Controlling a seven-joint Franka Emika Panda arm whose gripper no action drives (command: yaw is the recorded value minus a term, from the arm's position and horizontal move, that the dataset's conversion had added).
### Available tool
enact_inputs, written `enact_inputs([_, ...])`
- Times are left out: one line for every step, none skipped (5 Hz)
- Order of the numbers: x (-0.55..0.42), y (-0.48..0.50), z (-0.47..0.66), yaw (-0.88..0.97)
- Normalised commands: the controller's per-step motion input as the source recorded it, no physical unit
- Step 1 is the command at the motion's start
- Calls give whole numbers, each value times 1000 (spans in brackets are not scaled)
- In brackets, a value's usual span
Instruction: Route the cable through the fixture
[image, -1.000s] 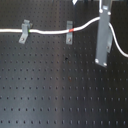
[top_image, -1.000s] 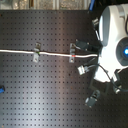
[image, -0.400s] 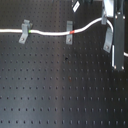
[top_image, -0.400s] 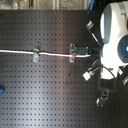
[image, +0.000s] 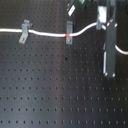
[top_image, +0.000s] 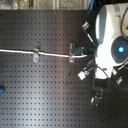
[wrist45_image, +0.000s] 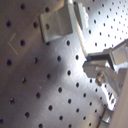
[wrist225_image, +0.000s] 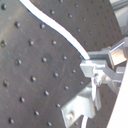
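While long thin white cable (image: 47, 34) stays threaded in two small grey clips (image: 23, 31), gripper (image: 109, 70) now sits lower than before; finger state unclear.

We see a thin white flexible cable (image: 47, 34) with one red band (image: 68, 35), grey metal clips (image: 23, 31), and a black perforated metal board (image: 50, 90).

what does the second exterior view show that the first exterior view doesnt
Only the second exterior view shows the arm's white body with a blue light and a small blue object at the board's edge. Only the first exterior view shows the cable continuing past the end effector toward the first exterior view's right. Both show the cable with its red band, two grey clips and the black perforated board.
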Motion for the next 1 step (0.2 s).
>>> enact_inputs([-166,14,278,0])
